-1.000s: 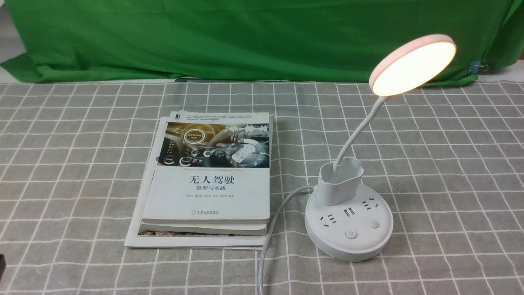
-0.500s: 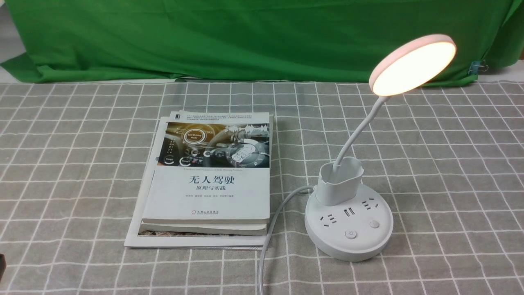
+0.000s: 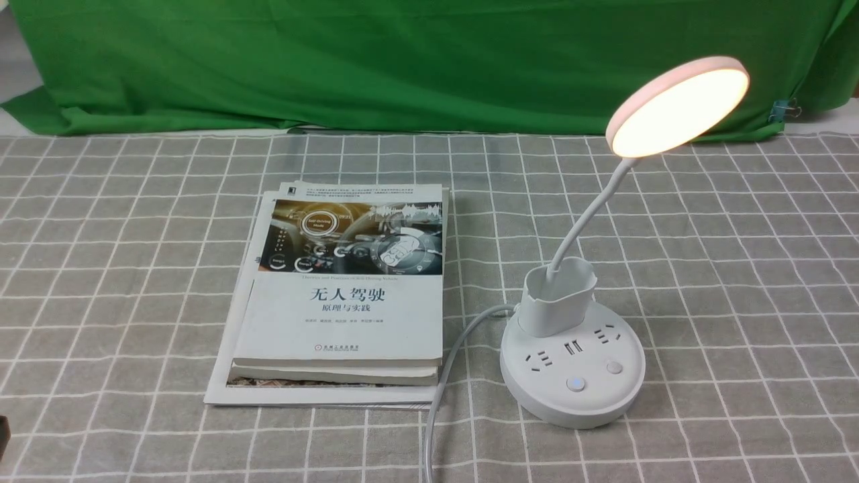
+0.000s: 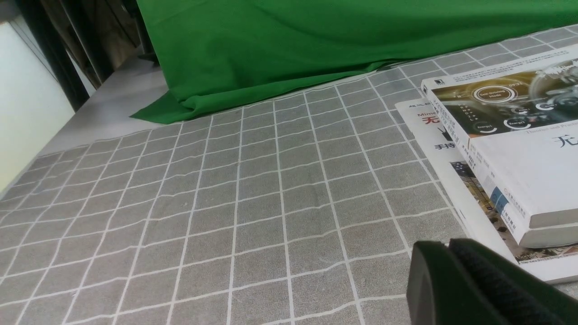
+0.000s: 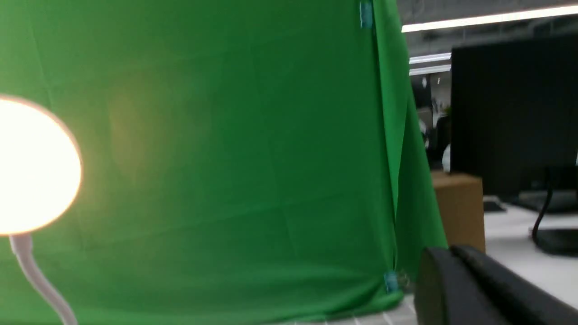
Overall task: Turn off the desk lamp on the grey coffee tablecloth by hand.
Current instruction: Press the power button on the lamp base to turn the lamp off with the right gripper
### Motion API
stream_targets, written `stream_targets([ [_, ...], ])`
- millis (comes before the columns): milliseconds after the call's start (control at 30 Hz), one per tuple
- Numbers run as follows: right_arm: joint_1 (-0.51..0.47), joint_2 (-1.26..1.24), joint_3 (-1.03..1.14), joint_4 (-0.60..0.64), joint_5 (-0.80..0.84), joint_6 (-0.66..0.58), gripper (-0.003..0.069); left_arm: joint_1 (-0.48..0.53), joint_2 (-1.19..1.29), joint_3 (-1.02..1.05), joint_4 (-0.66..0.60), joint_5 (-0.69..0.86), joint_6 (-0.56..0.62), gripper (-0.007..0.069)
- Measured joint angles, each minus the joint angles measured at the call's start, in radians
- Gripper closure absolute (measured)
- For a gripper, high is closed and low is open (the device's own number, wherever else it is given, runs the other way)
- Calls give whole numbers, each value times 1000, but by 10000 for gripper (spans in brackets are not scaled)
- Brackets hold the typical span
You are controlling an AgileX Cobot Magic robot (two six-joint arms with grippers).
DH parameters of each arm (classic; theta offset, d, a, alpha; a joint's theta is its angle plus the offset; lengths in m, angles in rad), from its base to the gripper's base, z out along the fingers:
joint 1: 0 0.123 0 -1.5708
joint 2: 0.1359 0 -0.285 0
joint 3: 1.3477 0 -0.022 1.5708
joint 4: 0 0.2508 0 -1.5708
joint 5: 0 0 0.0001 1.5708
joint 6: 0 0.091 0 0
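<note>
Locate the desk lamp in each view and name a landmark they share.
Front view: desk lamp right of centre on the grey tablecloth, lit.
Left wrist view: not in it.
Right wrist view: only its lit head and neck, against the backdrop.
Shared landmark: green backdrop cloth.

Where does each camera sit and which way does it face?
Front: between the arms, facing forward at the desk lamp and books on the grey coffee tablecloth; no arm clearly shown.
Left wrist: low, facing the books; left hand shows.
Right wrist: raised, facing the lamp's head; right hand shows.
Front and left wrist share books.
</note>
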Motion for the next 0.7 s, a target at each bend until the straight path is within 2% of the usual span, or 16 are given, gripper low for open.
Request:
stream_targets([
  [133, 0, 22, -12, 0, -11, 9, 616, 0, 0, 0, 0, 0, 0, 606],
  [333, 6, 140, -143, 0, 5, 75, 616, 0, 0, 0, 0, 0, 0, 606],
  [467, 23, 238, -217, 0, 107, 81, 616, 0, 0, 0, 0, 0, 0, 606],
  [533, 29, 365, -270, 0, 222, 82, 616, 0, 0, 0, 0, 0, 0, 606],
  [700, 32, 575, -295, 0, 285, 86, 616, 0, 0, 0, 0, 0, 0, 606],
])
